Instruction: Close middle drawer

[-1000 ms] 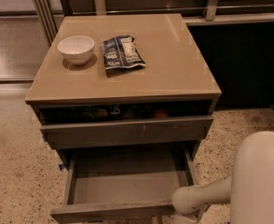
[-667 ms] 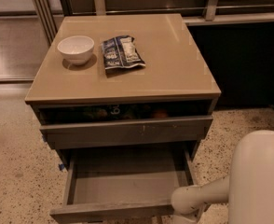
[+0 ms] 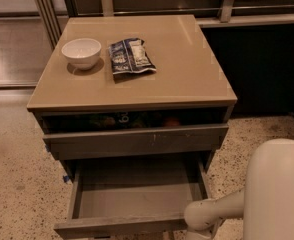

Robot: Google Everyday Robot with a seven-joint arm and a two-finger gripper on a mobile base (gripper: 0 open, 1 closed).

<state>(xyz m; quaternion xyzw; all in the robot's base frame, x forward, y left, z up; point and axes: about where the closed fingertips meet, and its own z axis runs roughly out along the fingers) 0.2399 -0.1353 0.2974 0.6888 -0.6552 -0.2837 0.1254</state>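
Note:
The middle drawer [image 3: 118, 226] is pulled far out of the cabinet [image 3: 137, 91], low in the camera view. Its grey floor is bare, and its plain flat front runs along the bottom of the view. My white arm [image 3: 207, 215] reaches in from the lower right and ends at the drawer's right front corner. The gripper itself is below the bottom edge of the view, hidden past the arm's rounded joint.
Above the middle drawer, the top drawer [image 3: 137, 141] with a small pale scratch stands slightly open, with items dimly showing inside. A white bowl [image 3: 81, 52] and a snack bag [image 3: 130, 56] lie on the cabinet top. Speckled floor surrounds the cabinet, and a dark wall stands at the right.

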